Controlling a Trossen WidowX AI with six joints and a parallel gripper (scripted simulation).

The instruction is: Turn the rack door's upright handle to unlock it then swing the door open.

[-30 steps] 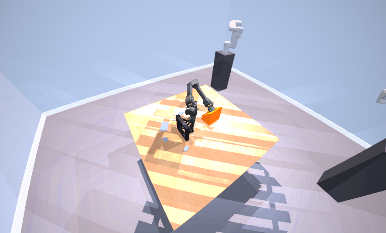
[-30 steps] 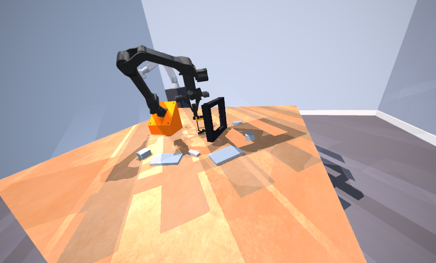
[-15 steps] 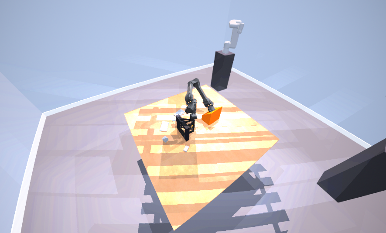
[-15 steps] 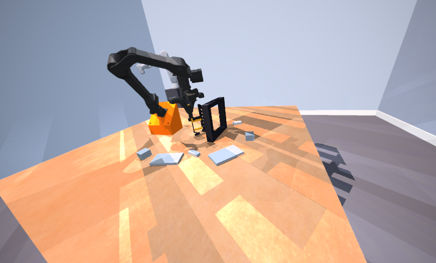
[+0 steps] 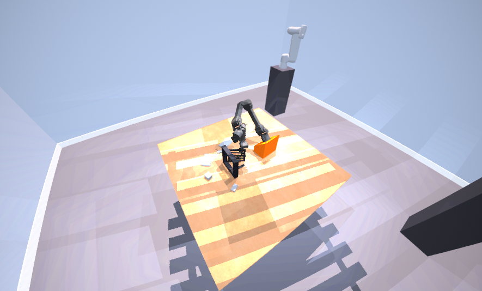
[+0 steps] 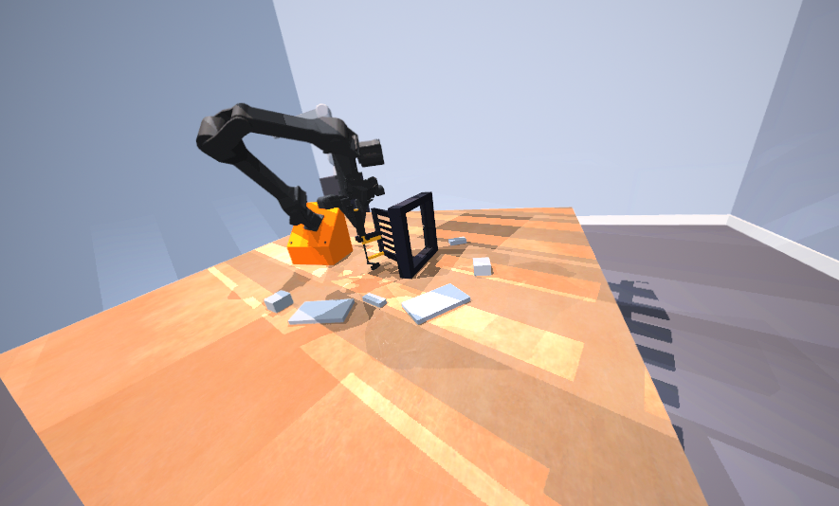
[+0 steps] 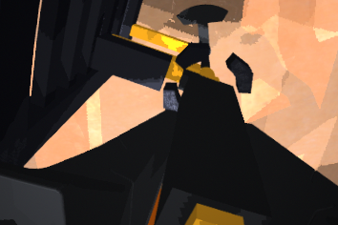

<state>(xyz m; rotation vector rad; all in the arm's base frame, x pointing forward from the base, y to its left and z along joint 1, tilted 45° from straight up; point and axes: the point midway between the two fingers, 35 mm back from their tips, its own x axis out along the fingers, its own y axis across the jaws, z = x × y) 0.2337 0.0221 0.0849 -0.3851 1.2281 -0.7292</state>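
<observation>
The black rack frame (image 5: 235,169) (image 6: 402,244) stands upright on the table with an empty opening. Its slatted door (image 5: 241,154) (image 6: 384,232) is swung well out from the frame towards the arm's base; the exact angle cannot be told. My gripper (image 6: 364,240) (image 7: 206,128) points down on the door's outer side, open at the upright handle. Yellow handle arms (image 6: 373,255) (image 7: 158,37) join the handle to the door's free-edge side. The fingers hide much of the handle, so how far it is turned is hard to tell. In the top view the door hides the fingertips.
The orange arm base (image 5: 267,147) (image 6: 321,244) stands behind the gripper. Flat pale slabs (image 6: 436,303) and a pale block (image 6: 278,301) lie on one side of the rack. A white cube (image 5: 208,175) (image 6: 482,266) and a small block (image 5: 234,187) (image 6: 457,241) lie beyond the frame.
</observation>
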